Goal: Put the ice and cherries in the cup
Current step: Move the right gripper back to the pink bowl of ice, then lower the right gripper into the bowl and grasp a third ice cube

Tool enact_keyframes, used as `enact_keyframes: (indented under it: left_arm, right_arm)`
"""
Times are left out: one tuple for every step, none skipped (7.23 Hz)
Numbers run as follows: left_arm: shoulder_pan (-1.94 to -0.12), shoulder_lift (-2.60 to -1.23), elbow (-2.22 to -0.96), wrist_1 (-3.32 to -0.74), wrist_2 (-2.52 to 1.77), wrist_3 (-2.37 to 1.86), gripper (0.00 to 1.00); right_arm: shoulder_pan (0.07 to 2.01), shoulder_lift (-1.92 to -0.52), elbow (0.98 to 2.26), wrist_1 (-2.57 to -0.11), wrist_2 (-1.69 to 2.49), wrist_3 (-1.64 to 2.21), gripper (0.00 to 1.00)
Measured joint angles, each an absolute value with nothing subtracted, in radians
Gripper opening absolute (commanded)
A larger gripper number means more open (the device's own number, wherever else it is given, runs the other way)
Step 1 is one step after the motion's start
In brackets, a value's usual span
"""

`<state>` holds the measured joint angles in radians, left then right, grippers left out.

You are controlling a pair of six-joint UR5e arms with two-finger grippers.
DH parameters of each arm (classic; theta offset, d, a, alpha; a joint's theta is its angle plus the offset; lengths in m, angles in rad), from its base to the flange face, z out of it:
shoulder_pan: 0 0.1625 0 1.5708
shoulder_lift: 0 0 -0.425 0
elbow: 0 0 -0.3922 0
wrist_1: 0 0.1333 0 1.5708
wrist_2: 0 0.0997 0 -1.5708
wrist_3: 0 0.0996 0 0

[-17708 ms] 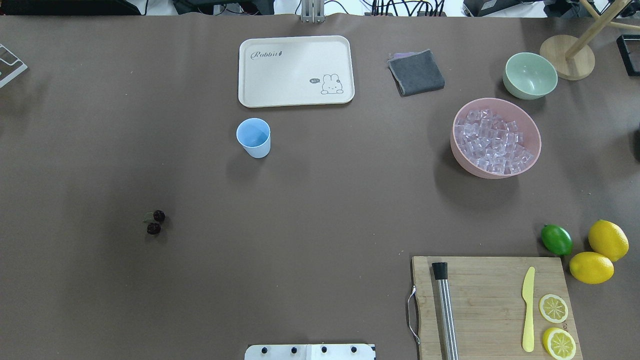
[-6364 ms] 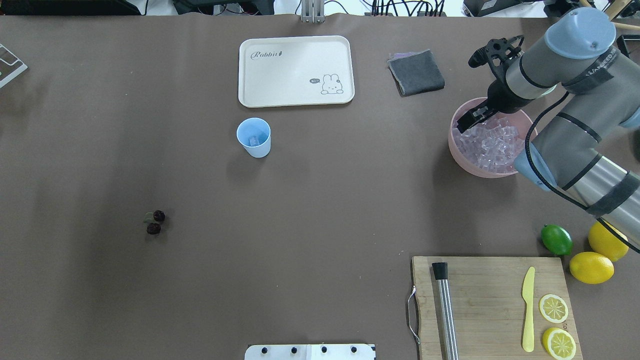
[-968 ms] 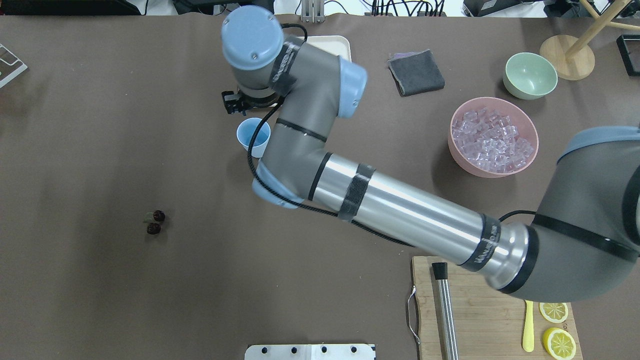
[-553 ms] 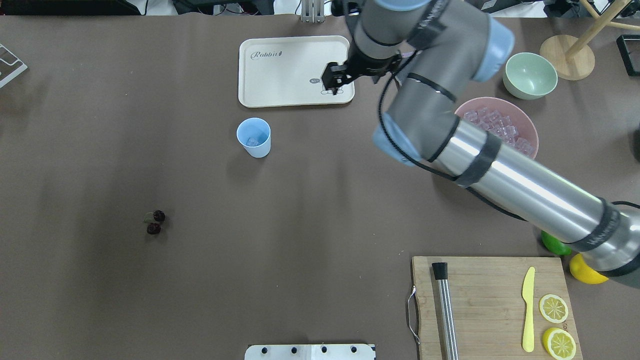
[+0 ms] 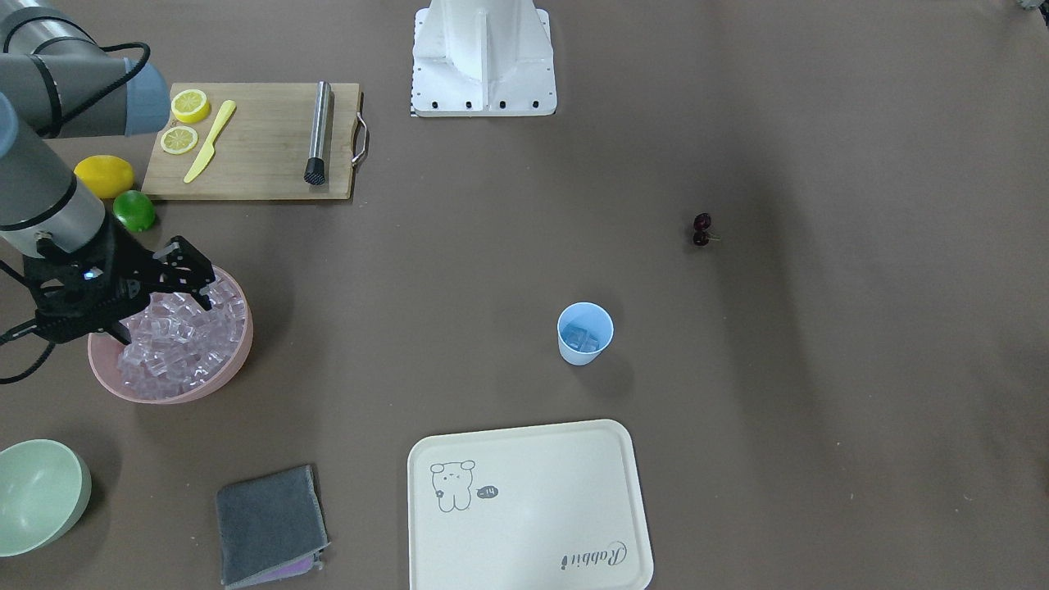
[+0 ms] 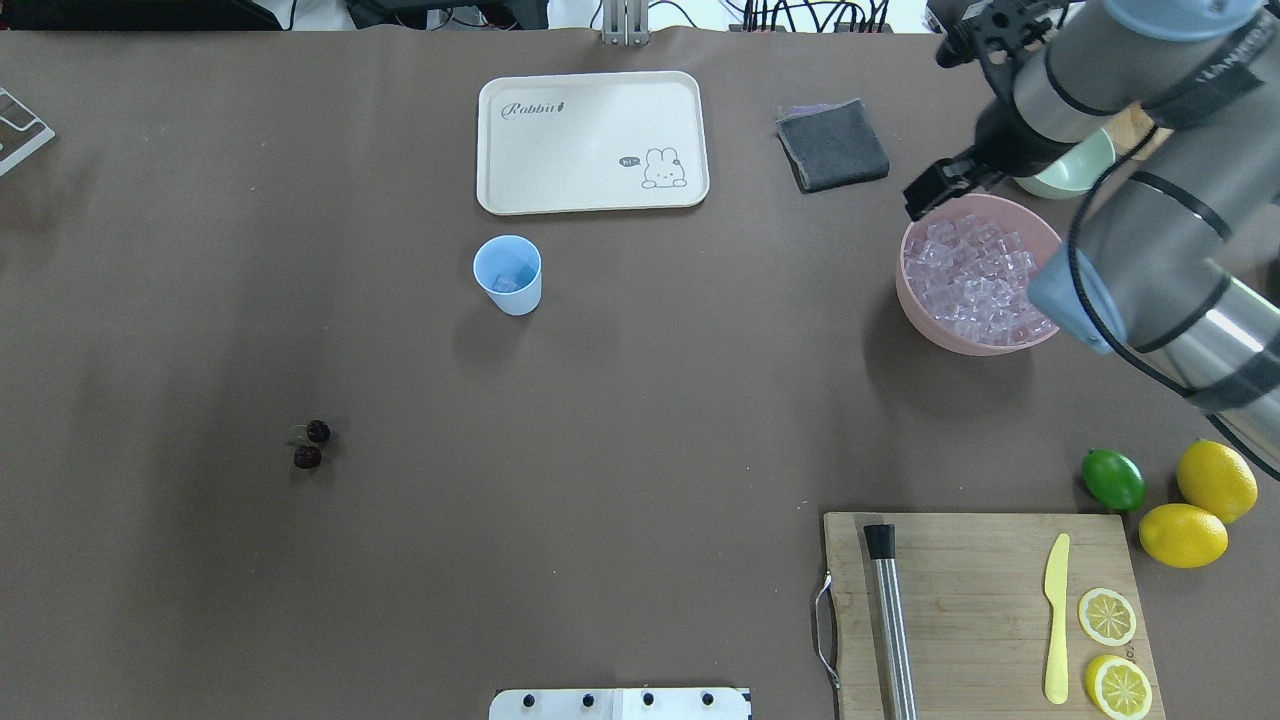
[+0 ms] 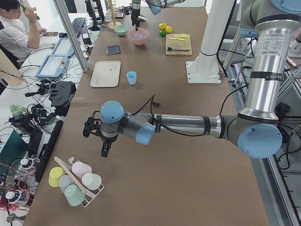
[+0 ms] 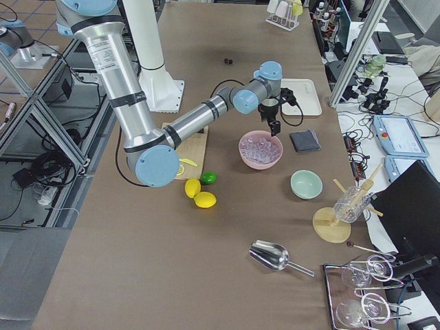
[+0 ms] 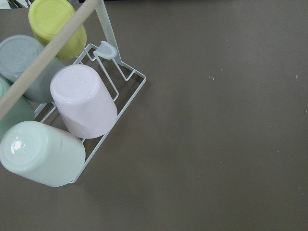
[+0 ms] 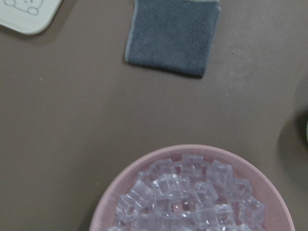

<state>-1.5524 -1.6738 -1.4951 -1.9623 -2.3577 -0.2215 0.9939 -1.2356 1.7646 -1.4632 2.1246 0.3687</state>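
While ice (image 6: 975,275) fills pink bowl (image 6: 908,300) | cup (image 6: 519,301) holds some | cherries (image 6: 318,432) outside

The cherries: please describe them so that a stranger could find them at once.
In the overhead view, find the cream rectangular tray with a rabbit drawing, then the small light-blue plastic cup nearer the robot. The pair of tiny dark red cherries lies nearer still and further left, apart from everything: the only near-black fruit.
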Motion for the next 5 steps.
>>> enact_keyframes:
  left_arm:
    - [-1.552, -1.675, -1.49, -1.972, -2.358, -0.221, 0.98]
    - [-1.552, -1.677, -1.484, -1.985, -2.358, -0.221, 0.98]
    - [-1.552, -1.68, -1.481, -1.991, -2.357, -0.221, 0.98]
    - [-1.552, -1.68, -1.48, -1.993, -2.357, -0.222, 0.98]
    - [-1.552, -1.681, -1.48, -1.995, -2.356, -0.222, 0.98]
  right_arm:
    - [0.961, -1.257, 1.756, -1.461, 2.066, 0.358, 0.99]
    - [0.927, -1.261, 1.742, -1.461, 2.013, 0.357, 0.99]
    - [0.909, -1.263, 1.734, -1.459, 1.989, 0.356, 0.99]
    - [0.899, -1.266, 1.72, -1.449, 1.98, 0.353, 0.99]
    - [0.894, -1.268, 1.693, -1.422, 1.976, 0.351, 0.99]
